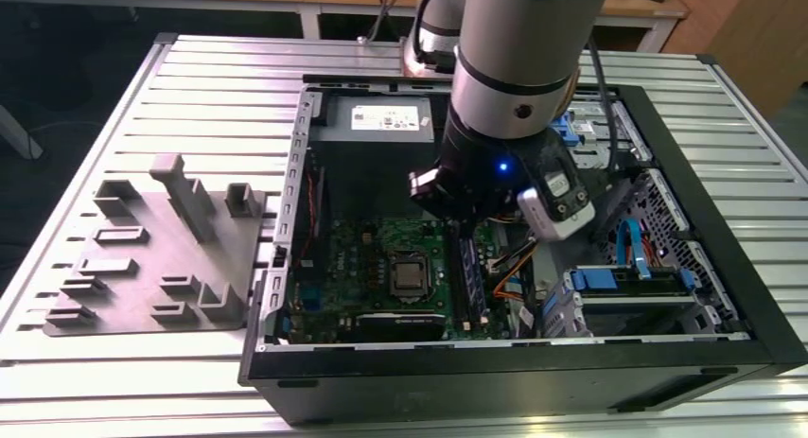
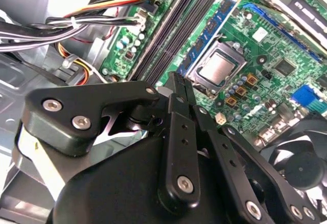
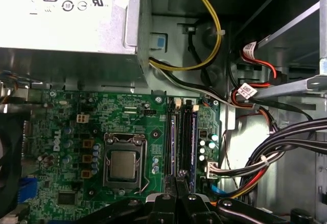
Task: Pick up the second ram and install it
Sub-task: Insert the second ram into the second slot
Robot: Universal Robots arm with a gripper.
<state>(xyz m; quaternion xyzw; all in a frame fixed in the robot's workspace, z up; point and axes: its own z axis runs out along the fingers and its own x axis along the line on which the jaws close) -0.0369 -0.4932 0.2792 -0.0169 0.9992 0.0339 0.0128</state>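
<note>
Gripper (image 2: 176,101) is down inside the open PC case (image 1: 707,164), fingers drawn together with nothing between them. In the first wrist view only the closed fingers' tip (image 3: 181,175) pokes up from the gripper (image 3: 179,196), over the end of the black memory slots (image 3: 173,137); can't tell if it touches a slot or hangs just above. A bluish strip (image 3: 194,142) lies along one slot; stick or rail, unclear. In the exterior view the arm (image 1: 512,88) blocks the fingertips and part of the motherboard (image 1: 366,258). Room is tight: CPU socket (image 3: 122,165) just beside the slots on one side, cable bundle (image 3: 265,157) near on the other. Grey fixture (image 1: 165,258) sits on the table (image 1: 227,78), well apart from the case.
</note>
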